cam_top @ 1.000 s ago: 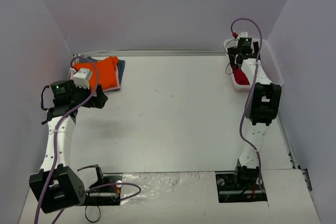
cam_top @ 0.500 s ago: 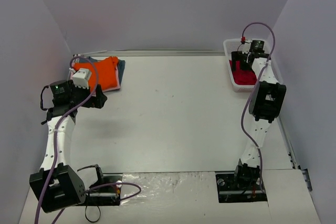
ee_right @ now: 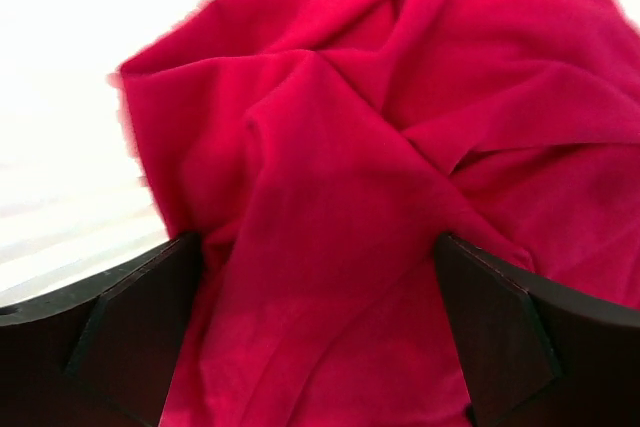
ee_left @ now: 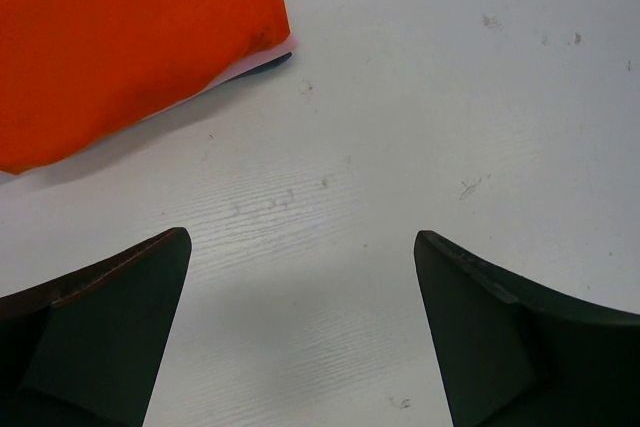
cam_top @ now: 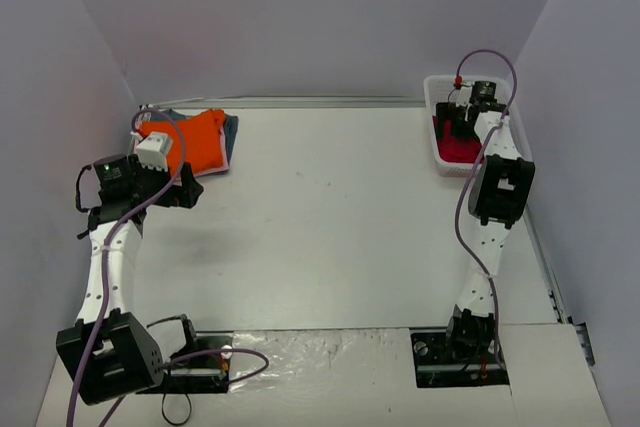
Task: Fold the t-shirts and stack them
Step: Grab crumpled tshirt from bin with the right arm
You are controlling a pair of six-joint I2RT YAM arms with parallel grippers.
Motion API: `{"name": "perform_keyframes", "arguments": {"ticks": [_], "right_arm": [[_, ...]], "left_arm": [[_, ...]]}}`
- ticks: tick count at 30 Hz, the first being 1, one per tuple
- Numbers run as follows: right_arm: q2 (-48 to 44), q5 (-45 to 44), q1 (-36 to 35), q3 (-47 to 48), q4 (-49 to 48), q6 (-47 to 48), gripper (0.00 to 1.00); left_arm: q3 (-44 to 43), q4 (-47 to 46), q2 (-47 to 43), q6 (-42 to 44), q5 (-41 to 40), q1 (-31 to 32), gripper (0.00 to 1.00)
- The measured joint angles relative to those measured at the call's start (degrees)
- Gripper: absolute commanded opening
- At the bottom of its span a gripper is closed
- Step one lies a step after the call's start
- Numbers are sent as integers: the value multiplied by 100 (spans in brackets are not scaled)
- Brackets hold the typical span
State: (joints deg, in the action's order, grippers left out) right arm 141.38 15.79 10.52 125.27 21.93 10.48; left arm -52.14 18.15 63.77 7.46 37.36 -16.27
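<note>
At the far left corner of the desk [cam_top: 330,217], three folded t-shirts are already sitting in a stack. The bright orange t-shirt [cam_top: 192,139] is lying on top, with the pale pink t-shirt [cam_top: 226,157] and the grey-blue t-shirt [cam_top: 232,129] peeking out beneath it at the edge. By my reading most of the job is looking done. What is remaining is the crimson t-shirt [ee_right: 350,177], which is lying crumpled and unfolded inside the white mesh basket [cam_top: 433,84] at the far right corner, the only thing showing in it. It is waiting to be lifted out, spread, folded and added to the stack. The right fingers [cam_top: 462,129] are hanging spread wide directly above the crumpled cloth, gripping nothing and apparently poised for the pick. The left fingers [cam_top: 188,187] are also gaping wide and holding nothing, hovering over bare desk just beside the near edge of the stack.
</note>
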Motion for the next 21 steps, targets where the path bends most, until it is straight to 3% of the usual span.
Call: {"name": "perform_keyframes", "arguments": {"ticks": [3, 7, 10, 11, 21], "right_arm": [[240, -74, 28, 61, -17, 2, 88], [295, -140, 76, 160, -28, 2, 57], [295, -170, 114, 160, -26, 39, 21], [295, -166, 118, 160, -28, 26, 0], [92, -221, 96, -170, -219, 120, 0]], "left_arm": [[20, 0, 35, 0, 24, -11, 94], [20, 0, 92, 2, 37, -31, 94], [20, 0, 101, 4, 39, -33, 94], [24, 0, 101, 4, 42, -33, 94], [39, -4, 101, 7, 149, -48, 94]]}}
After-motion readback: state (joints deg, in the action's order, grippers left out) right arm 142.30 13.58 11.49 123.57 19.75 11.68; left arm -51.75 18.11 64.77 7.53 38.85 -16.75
